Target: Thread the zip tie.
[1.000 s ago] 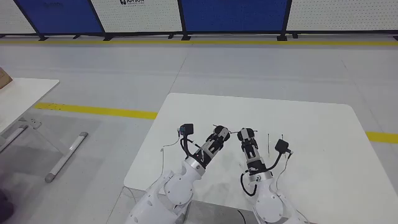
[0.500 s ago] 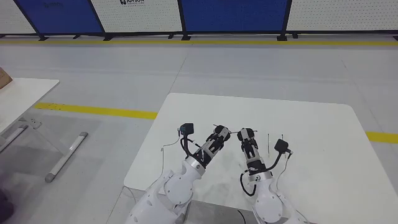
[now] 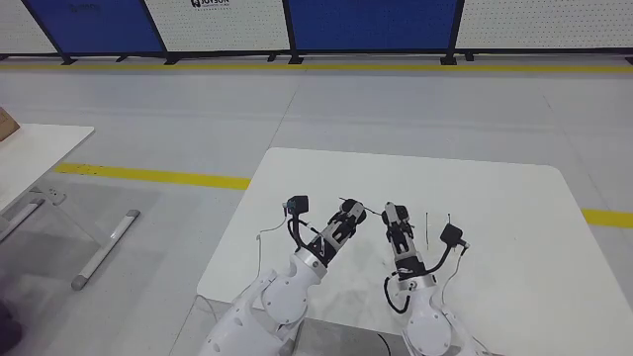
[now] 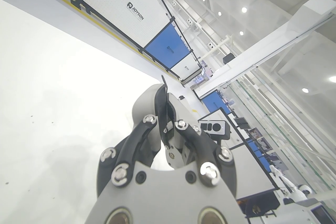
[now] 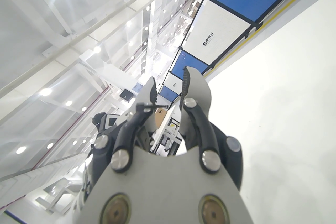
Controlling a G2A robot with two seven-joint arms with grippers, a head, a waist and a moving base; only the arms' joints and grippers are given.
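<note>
A thin black zip tie [image 3: 362,205] spans the short gap between my two grippers, low over the near part of the white table [image 3: 495,198]. My left gripper [image 3: 351,217] is shut on the tie. In the left wrist view, the tie's tip [image 4: 163,81] sticks out past the closed gripper [image 4: 164,97]. My right gripper [image 3: 390,211] stands just right of it. In its own wrist view the right gripper [image 5: 170,79] is open, and a short black piece of the tie [image 5: 155,105] lies against one finger [image 5: 149,93].
A second thin black strip [image 3: 426,225] lies on the table to the right of the right gripper. The table's front edge [image 3: 223,267] is close to both arms. Bare tabletop stretches behind and to the right. Blue and white panels [image 3: 376,0] stand far behind.
The right gripper has shifted slightly to the right, away from the left one. The left arm has kept still with the tie.
</note>
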